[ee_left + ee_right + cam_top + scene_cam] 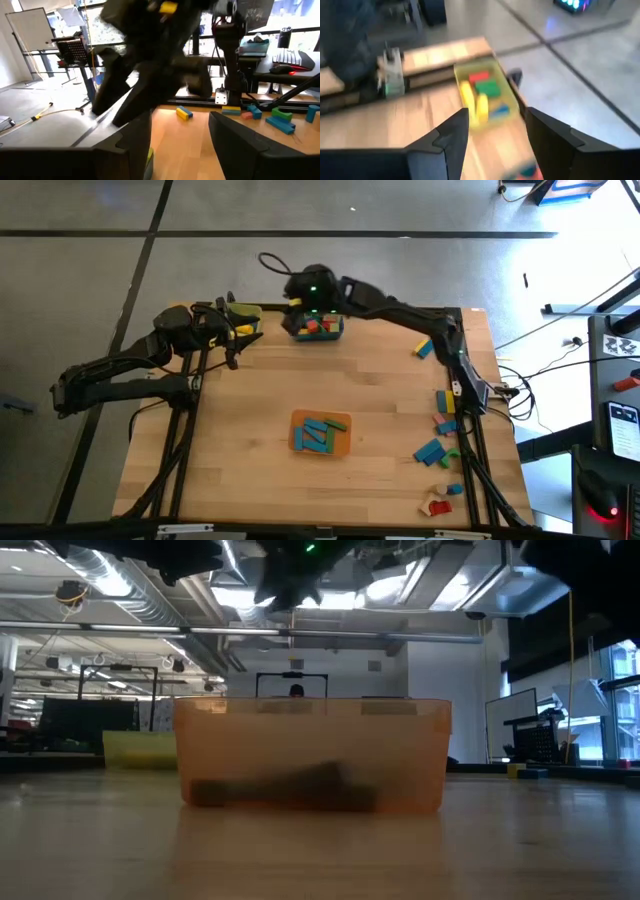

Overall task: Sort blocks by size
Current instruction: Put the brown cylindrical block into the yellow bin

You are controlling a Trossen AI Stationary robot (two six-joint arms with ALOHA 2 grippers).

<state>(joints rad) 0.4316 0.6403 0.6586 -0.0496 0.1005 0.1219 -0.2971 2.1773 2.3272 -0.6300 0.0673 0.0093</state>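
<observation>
**Right claw hovers over the teal bin, empty-handed**

The right claw (pixel 312 298) hangs above the teal bin (pixel 318 330) at the far edge of the surface (pixel 250 440), and its own wrist view shows daylight between the two fingers: jaws apart, nothing held. That view looks past the fingers to the yellow bin (pixel 485 95), where red, green, yellow and blue blocks (pixel 481 94) lie together. The teal bin below the claw also shows a mix of red and green pieces.

Over on the far left corner, the left claw (pixel 232 332) sits just beside the yellow bin, fingers spread and bare, apparently waiting its turn.

Centre stage, the orange bin (pixel 321 433) holds a cluster of blue and teal blocks, the long ones by the look of it, which suggests one size per bin. Plenty is left: a scatter of loose blocks (pixel 440 442) runs down the right edge, well apart from every bin, within the right arm's reach. Judging from that, sorting is under way but far from finished, and a trip back to the scatter looks due.
</observation>
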